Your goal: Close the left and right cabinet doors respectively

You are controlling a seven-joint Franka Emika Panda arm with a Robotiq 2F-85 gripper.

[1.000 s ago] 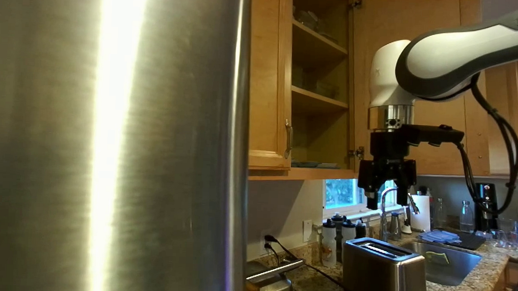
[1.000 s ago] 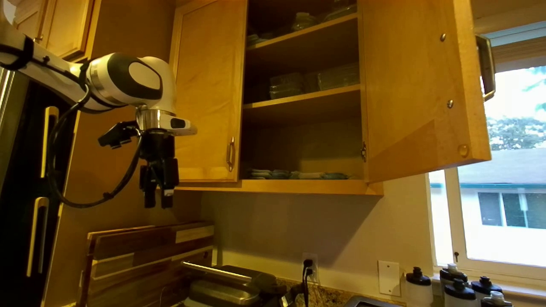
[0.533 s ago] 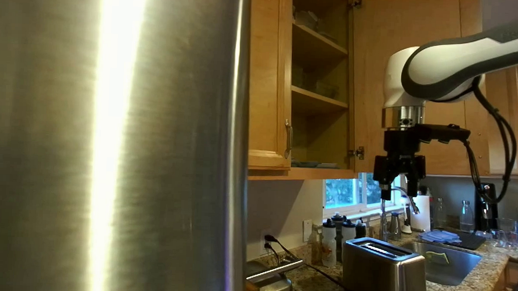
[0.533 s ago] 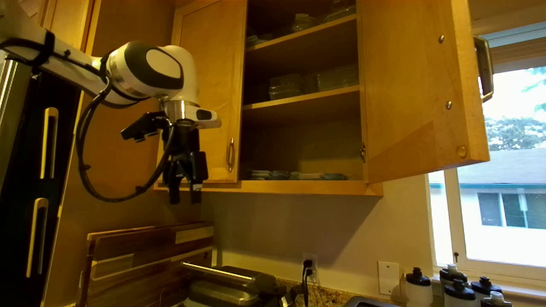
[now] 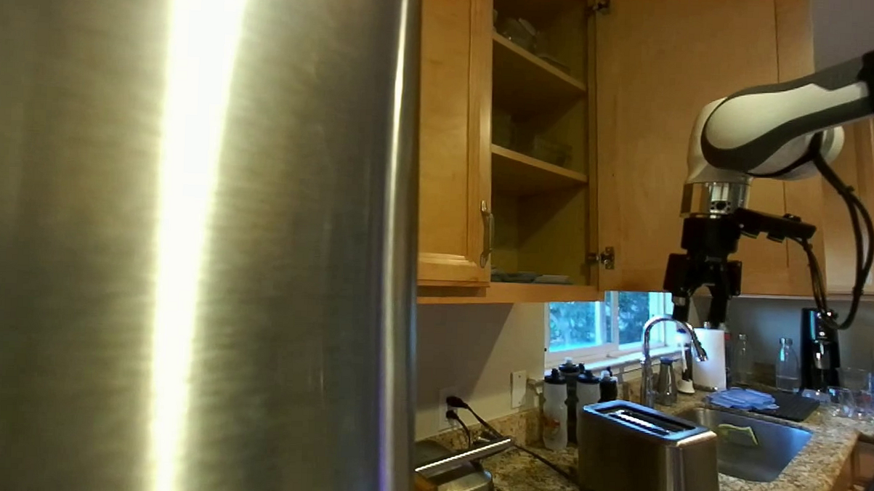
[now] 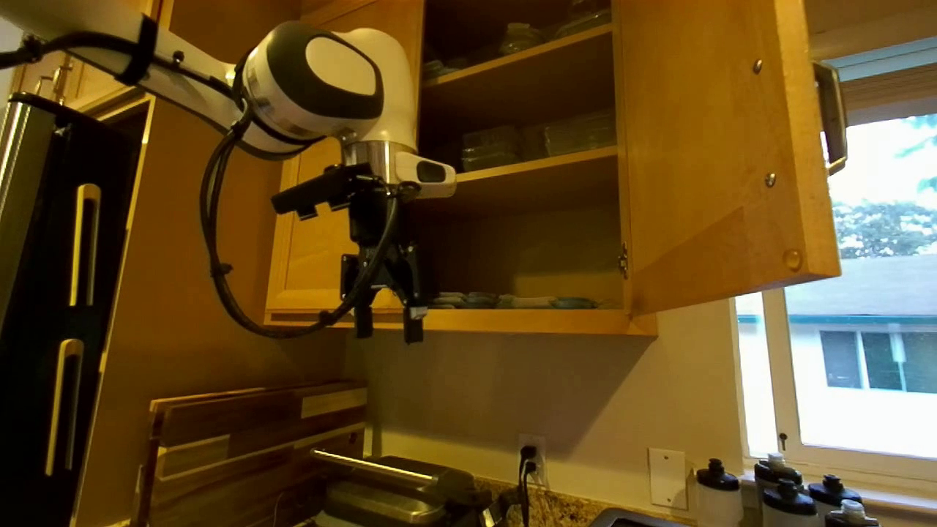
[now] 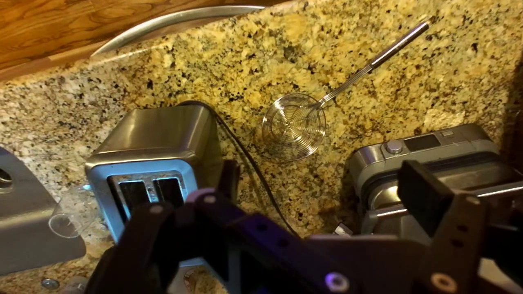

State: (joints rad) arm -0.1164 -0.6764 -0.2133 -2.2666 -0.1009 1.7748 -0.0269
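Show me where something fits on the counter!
Bare in the wrist view: yellow-speckled stone counter between the curved metal bar and round silver wire skimmer, and between its handle and the grey metal grill. Crowded: behind the boxy steel toaster, with black-capped bottles.

no legible text or labels

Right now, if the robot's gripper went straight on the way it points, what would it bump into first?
Probably the granite countertop: the gripper points down, roughly over the gap between the toaster and the grill-like appliance. Depth is unclear, so it might clip that appliance first.
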